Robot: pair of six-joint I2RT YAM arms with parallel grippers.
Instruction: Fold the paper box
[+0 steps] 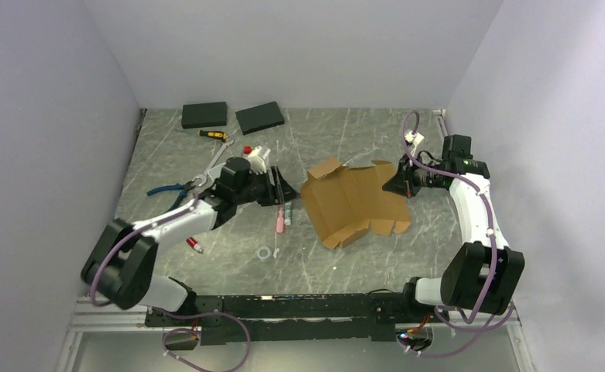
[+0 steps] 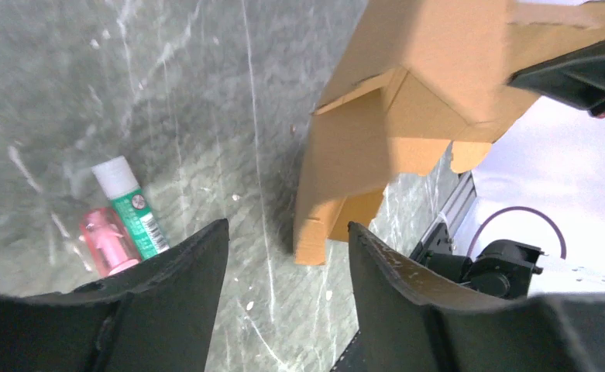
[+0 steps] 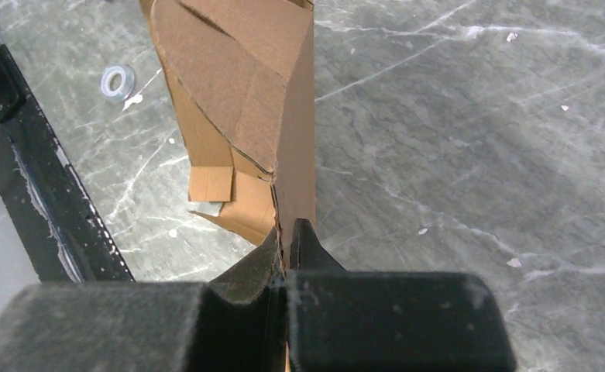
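R claw [image 3: 287, 242] clamped on paper box [image 1: 353, 203] edge; L claw [image 2: 288, 225] open, box just ahead, apart.

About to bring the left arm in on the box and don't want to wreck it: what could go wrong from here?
The right gripper pinches only a thin edge of the paper box; a pull could slip it free or crease it.
The left gripper is open and off the box, so a push may just swing the sheet around that pinch.
The green-labelled tube and pink tube lie beside the left gripper and could get swept.
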